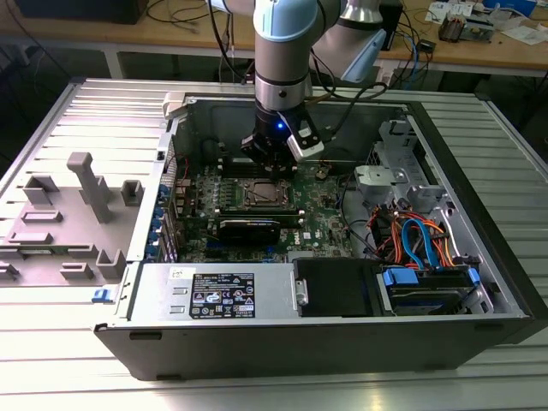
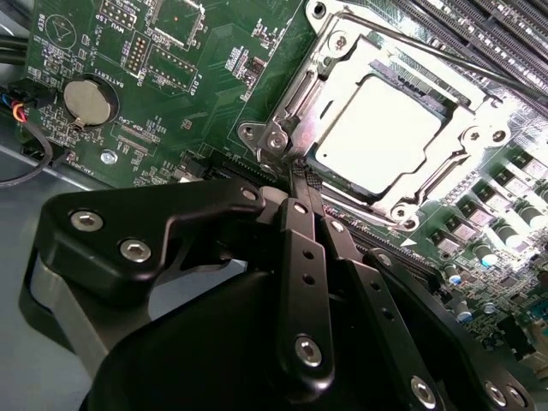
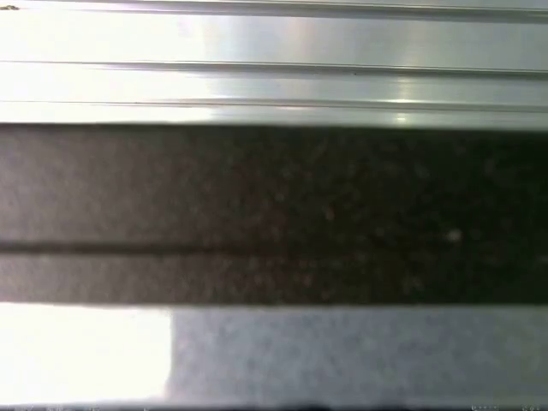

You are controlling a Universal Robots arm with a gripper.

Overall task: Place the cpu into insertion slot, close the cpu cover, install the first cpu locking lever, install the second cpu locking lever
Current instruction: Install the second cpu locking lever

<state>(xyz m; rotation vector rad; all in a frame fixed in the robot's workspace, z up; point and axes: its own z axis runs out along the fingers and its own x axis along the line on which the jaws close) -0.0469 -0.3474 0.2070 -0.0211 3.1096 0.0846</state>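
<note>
Now the gripper (image 2: 297,175), fingers together, empty, touches the cpu cover (image 2: 338,64); cpu (image 2: 377,128) seated.

**Surroundings of the open computer case**

Open black computer case (image 1: 479,282) lying on a ribbed metal table (image 1: 86,111); green motherboard (image 1: 193,184) on the case floor, its surface also seen in the second wrist view; round silver coin battery (image 2: 89,101) on the board, beside a bundle of black cables (image 2: 26,137); grey power supply (image 1: 214,291) along the near wall, bearing a dark label; orange and blue cables (image 1: 411,235) toward the exterior view's right, above a blue-tabbed drive bay (image 1: 424,287); grey moulded fixture tray (image 1: 68,214) on the table at the exterior view's left; wooden workbench (image 1: 479,43) behind, strewn with small items.
</note>
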